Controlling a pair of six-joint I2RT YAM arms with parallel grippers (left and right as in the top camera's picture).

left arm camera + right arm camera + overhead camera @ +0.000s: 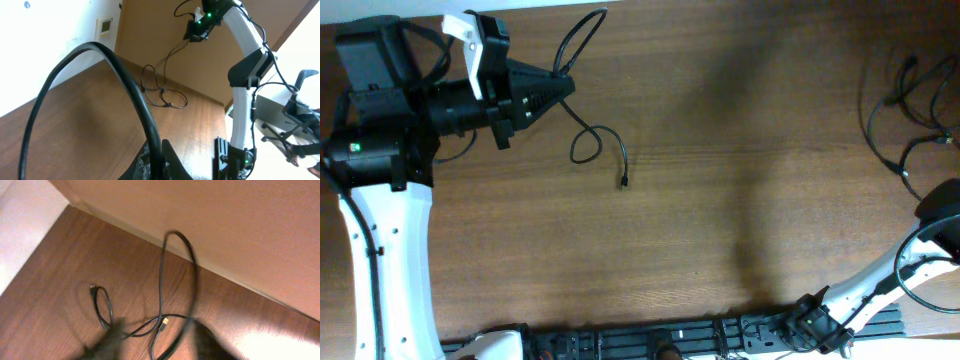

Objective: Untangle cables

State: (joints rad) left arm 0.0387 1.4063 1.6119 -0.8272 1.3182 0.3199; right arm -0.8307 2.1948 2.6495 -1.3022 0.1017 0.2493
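Note:
A thin black cable (592, 137) lies at the table's upper left, and my left gripper (567, 89) is shut on it. One loop of it rises toward the far edge and its plug end (622, 182) rests on the wood. In the left wrist view that cable (125, 80) arches up large from the shut fingers (172, 165). More cables (905, 110) lie tangled at the far right. My right gripper (159, 342) hovers over them with its blurred fingers apart, open. A loop (176, 255) stands up between the fingers and a gold-tipped plug (164, 322) lies below.
The right arm (242, 75) stands tall in the left wrist view, with a cord (172, 50) trailing from near its gripper down to the tangle (162, 95). A black rail (700, 335) runs along the table's near edge. A pale wall (225, 230) borders the table behind the right-hand cables.

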